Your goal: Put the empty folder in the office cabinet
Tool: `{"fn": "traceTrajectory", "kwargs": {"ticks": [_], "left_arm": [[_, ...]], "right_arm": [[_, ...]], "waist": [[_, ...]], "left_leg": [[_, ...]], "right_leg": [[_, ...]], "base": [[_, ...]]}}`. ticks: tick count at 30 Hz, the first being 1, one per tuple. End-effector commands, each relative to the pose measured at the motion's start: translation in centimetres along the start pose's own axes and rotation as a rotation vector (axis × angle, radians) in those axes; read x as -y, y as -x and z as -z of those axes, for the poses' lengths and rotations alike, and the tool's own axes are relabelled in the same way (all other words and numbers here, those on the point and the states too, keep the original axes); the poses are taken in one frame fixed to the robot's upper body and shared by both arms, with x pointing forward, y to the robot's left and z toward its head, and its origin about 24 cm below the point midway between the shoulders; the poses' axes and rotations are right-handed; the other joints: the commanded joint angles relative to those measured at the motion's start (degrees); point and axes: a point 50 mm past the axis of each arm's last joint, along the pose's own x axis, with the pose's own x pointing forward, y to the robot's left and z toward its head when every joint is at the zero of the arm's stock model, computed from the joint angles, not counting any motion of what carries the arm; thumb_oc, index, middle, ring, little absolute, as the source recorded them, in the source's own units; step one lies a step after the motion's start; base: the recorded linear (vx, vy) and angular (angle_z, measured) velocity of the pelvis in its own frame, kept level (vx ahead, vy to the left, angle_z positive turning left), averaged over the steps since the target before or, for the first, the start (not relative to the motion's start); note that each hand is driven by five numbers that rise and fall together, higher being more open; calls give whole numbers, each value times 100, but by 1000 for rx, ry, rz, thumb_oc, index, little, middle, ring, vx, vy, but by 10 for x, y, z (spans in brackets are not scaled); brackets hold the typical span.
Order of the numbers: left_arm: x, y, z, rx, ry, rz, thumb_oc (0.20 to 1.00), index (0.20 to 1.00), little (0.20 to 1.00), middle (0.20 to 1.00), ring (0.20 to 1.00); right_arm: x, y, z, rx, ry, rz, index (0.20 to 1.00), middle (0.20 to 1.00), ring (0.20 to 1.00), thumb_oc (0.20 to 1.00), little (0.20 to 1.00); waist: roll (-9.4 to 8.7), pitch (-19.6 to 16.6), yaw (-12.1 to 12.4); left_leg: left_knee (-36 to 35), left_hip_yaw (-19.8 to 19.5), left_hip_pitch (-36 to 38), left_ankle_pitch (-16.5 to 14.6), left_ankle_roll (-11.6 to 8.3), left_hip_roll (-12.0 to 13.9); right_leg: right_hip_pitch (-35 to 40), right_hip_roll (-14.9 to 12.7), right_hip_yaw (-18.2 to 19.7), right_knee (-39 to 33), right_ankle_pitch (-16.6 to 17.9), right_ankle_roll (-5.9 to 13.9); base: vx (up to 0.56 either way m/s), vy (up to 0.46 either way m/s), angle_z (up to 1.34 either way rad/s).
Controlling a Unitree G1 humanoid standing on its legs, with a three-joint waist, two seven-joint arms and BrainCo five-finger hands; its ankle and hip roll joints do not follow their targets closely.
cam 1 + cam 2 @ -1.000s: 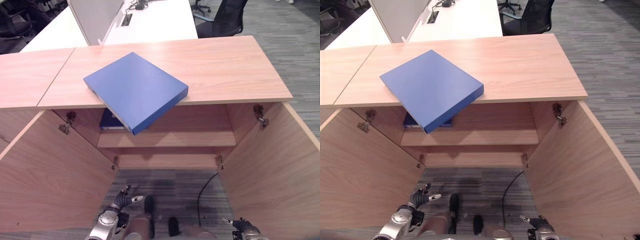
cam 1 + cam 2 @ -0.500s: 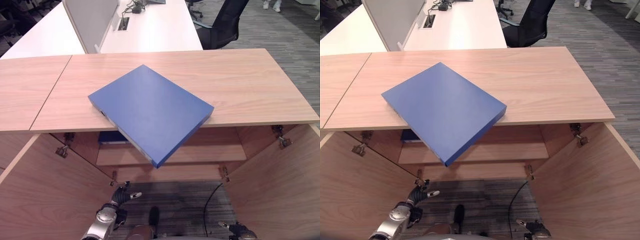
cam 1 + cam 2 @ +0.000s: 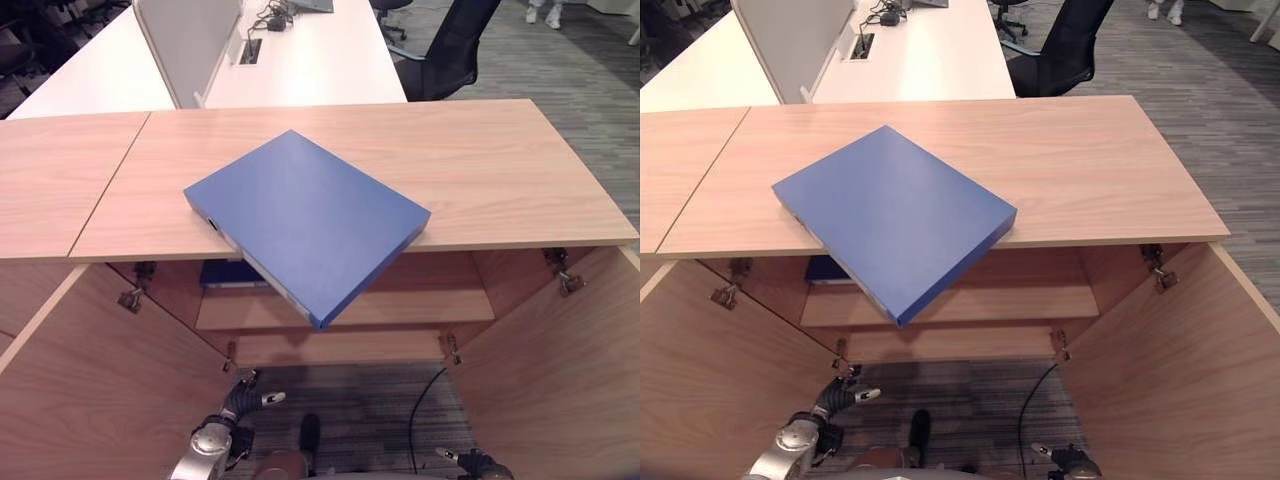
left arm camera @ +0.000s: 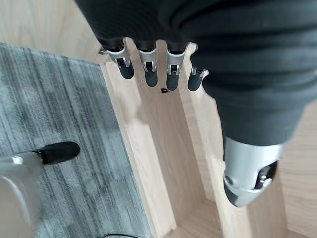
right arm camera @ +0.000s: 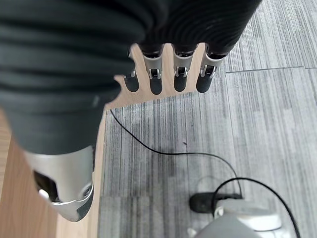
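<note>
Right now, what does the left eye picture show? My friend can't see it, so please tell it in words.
A blue folder lies on top of a wooden cabinet, one corner sticking out over the front edge. Both cabinet doors stand open below, and the robot's left hand hangs well above the floor, holding nothing.

Office: white desks, swivel chair, wooden cabinet.

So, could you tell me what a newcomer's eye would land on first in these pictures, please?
The blue folder stands out at once: it lies askew on the wooden cabinet top, one corner jutting out past the front edge. Below it the cabinet stands open, both doors swung wide, with another blue item on the inner shelf. Both hands hang well above the floor, left hand and right hand, fingers relaxed and holding nothing.
</note>
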Motion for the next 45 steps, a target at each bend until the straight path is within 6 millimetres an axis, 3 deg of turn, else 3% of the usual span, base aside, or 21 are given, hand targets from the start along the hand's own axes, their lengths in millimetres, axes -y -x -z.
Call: {"fn": "traceTrajectory", "kwargs": {"ticks": [1, 8, 10, 13, 20, 27, 31, 38, 39, 40, 43, 44, 45], "left_arm": [[-6, 2, -24, 120, 2, 23, 1000, 1000, 1000, 1000, 1000], [-22, 19, -48, 259, 51, 4, 1000, 1000, 1000, 1000, 1000], [-36, 29, -66, 362, 65, -54, 1000, 1000, 1000, 1000, 1000], [-51, 41, -76, 432, 71, -136, 1000, 1000, 1000, 1000, 1000], [-70, 50, -72, 461, 174, -305, 1000, 1000, 1000, 1000, 1000], [-69, 51, -73, 479, 198, -348, 1000, 1000, 1000, 1000, 1000], [-76, 56, -90, 558, 144, -395, 1000, 1000, 1000, 1000, 1000], [-89, 90, -146, 856, -84, -541, 1000, 1000, 1000, 1000, 1000], [-89, 90, -146, 856, -85, -542, 1000, 1000, 1000, 1000, 1000], [-92, 99, -161, 940, -144, -607, 1000, 1000, 1000, 1000, 1000], [-96, 109, -174, 1020, -196, -699, 1000, 1000, 1000, 1000, 1000], [-101, 122, -190, 1117, -308, -852, 1000, 1000, 1000, 1000, 1000], [-101, 122, -190, 1118, -309, -854, 1000, 1000, 1000, 1000, 1000]], "right_arm": [[8, -1, -2, 20, 39, 17, 1000, 1000, 1000, 1000, 1000], [17, -1, 1, 7, 37, 41, 1000, 1000, 1000, 1000, 1000], [25, -2, -7, 31, 9, 71, 1000, 1000, 1000, 1000, 1000], [26, -2, -15, 59, -27, 81, 1000, 1000, 1000, 1000, 1000], [21, -2, -39, 130, -54, 93, 1000, 1000, 1000, 1000, 1000], [22, -1, -53, 166, -77, 105, 1000, 1000, 1000, 1000, 1000], [22, -1, -58, 178, -107, 114, 1000, 1000, 1000, 1000, 1000], [15, 1, -58, 204, -123, 115, 1000, 1000, 1000, 1000, 1000], [14, 1, -59, 204, -123, 114, 1000, 1000, 1000, 1000, 1000], [12, 1, -59, 212, -123, 117, 1000, 1000, 1000, 1000, 1000], [9, 2, -61, 221, -118, 118, 1000, 1000, 1000, 1000, 1000], [4, 3, -64, 233, -113, 121, 1000, 1000, 1000, 1000, 1000], [3, 3, -64, 233, -113, 121, 1000, 1000, 1000, 1000, 1000]], "waist": [[-137, -79, 68], [-88, 53, 145], [-32, 309, 192], [13, 441, 254], [42, 709, 409], [61, 810, 581], [64, 820, 692], [-82, 848, 749], [-85, 850, 748], [-118, 857, 750], [-163, 870, 749], [-219, 863, 776], [-222, 867, 777]], "left_leg": [[206, -70, -385, -170, 3, 148], [395, -95, -606, -221, 1, 147], [794, -136, -1025, -285, -6, 85], [1032, -194, -1360, -307, -5, 50], [1638, -261, -2196, -383, 9, 12], [2231, -341, -2970, -501, 30, 12], [2438, -376, -3258, -590, 31, 37], [2461, -426, -3391, -614, -30, 85], [2462, -427, -3391, -615, -30, 84], [2458, -457, -3373, -618, -60, 86], [2440, -487, -3353, -618, -98, 89], [2395, -516, -3320, -612, -140, 103], [2392, -516, -3317, -610, -141, 103]], "right_leg": [[-241, -168, -168, 81, 125, 363], [-396, -231, -326, 351, 3, 389], [-790, -265, -454, 764, -129, 355], [-1211, -260, -563, 1129, -206, 322], [-2161, -207, -679, 1878, -313, 248], [-2800, -176, -759, 2330, -449, 178], [-3089, -184, -832, 2500, -505, 142], [-3183, -183, -928, 2473, -533, 115], [-3183, -184, -930, 2475, -536, 115], [-3159, -184, -962, 2476, -564, 99], [-3134, -183, -1007, 2477, -585, 88], [-3135, -176, -1038, 2467, -577, 92], [-3132, -176, -1038, 2466, -577, 91]], "base": [[0, 0, 0], [-38, 1, 5], [-226, 16, 21], [-136, 2, 23], [-155, -13, 2], [-98, -12, 6], [-41, -10, 9], [-7, -17, 1], [5, -35, 6], [5, -37, 7], [-1, -40, 7], [-3, -36, 4], [-5, -43, 3]]}}
